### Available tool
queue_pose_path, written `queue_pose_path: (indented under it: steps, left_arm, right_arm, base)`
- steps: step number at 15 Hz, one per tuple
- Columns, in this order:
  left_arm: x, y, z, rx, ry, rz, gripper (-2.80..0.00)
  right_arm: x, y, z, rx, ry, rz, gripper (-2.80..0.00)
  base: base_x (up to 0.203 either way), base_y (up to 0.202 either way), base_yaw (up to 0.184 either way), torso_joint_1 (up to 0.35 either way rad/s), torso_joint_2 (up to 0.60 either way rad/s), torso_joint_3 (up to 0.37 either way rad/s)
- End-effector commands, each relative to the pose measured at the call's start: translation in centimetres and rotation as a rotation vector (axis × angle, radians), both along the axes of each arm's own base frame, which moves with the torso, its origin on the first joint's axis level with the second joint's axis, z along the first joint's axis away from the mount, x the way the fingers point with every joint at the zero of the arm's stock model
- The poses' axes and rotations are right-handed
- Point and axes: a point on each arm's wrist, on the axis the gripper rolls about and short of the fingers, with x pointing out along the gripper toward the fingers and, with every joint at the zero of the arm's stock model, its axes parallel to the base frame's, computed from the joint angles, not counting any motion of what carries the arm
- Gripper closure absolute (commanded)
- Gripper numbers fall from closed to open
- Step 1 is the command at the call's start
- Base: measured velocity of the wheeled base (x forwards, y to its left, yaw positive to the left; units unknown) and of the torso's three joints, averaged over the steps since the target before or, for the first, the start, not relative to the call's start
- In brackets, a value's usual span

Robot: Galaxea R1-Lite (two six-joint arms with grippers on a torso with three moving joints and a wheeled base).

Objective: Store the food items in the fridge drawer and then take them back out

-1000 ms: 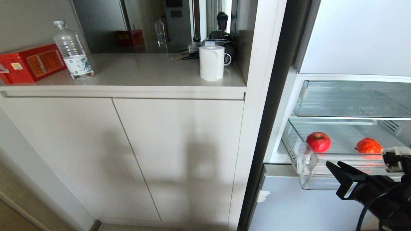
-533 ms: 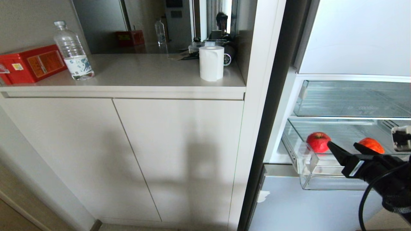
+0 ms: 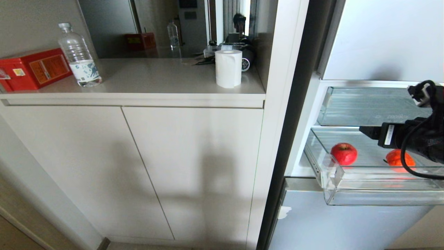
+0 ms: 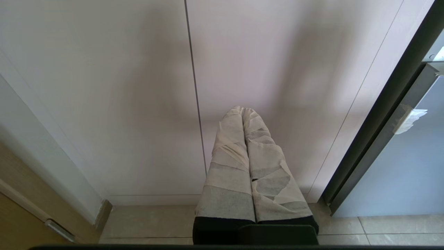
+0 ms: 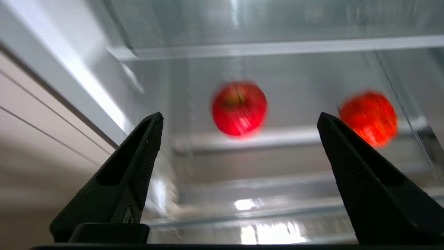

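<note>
Hovering above the fridge drawer [image 3: 350, 189], right gripper [image 5: 239, 119] with jaws spread wide and holding nothing, black fingers [image 5: 128, 173] framing the two food items in the right wrist view. Pointing toward the scene's left in the head view, arm coming in from the right edge, jaws level with the seam between the upper clear bin [image 3: 367, 107] and the drawer below it.

Lying below the jaws and beyond them in the wrist view, the left food item [image 3: 343, 153], almost centred in the gap between the fingers. Sitting further right, the right food item [image 3: 399, 159], partly behind the arm's cable in the head view and close to one fingertip in the wrist view. Both resting on the drawer's ridged floor, well apart from each other, neither touched. Probably calling for a drop and a slight reach in before closing on either one.

Rounded and squat, so no real long axis to line up with; left piece deep red and glossy with a dimpled top, right piece more orange and lumpier.

Parked low on the left beside the cabinet door [image 4: 104, 86], left gripper [image 4: 242, 110], taped fingers pressed together, far from the drawer. Right arm plainly the nearer.
</note>
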Motion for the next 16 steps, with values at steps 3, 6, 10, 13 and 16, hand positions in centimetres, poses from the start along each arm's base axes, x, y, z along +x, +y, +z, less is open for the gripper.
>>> queue_pose_path:
  steps: [3, 6, 10, 13, 16]
  left_arm:
    - [0.0, 0.0, 0.0, 0.0, -0.002, 0.0, 0.0]
    - [0.0, 0.0, 0.0, 0.0, -0.002, 0.0, 0.0]
    - [0.0, 0.0, 0.0, -0.001, -0.002, 0.0, 0.0]
    - [0.0, 0.0, 0.0, 0.0, -0.002, 0.0, 0.0]
    - [0.0, 0.0, 0.0, -0.001, -0.002, 0.0, 0.0]
  right_arm:
    - [3.1, -3.0, -2.9, -0.052, 0.287, -0.066, -2.8]
    - [3.5, -3.4, -3.9, -0.039, 0.368, -0.059, -2.8]
    - [3.5, -3.7, -4.5, 0.009, 0.405, -0.01, -2.8]
    - [1.0, -3.3, -3.1, 0.034, 0.466, 0.015, -2.8]
    - [-1.8, -3.7, -1.9, 0.056, 0.509, -0.006, -2.8]
  base:
    - [0.0, 0.0, 0.0, 0.0, 0.0, 0.0]
    - [0.0, 0.0, 0.0, 0.0, 0.0, 0.0]
    - [0.0, 0.0, 0.0, 0.0, 0.0, 0.0]
    - [0.0, 0.0, 0.0, 0.0, 0.0, 0.0]
    - [0.0, 0.0, 0.0, 0.0, 0.0, 0.0]
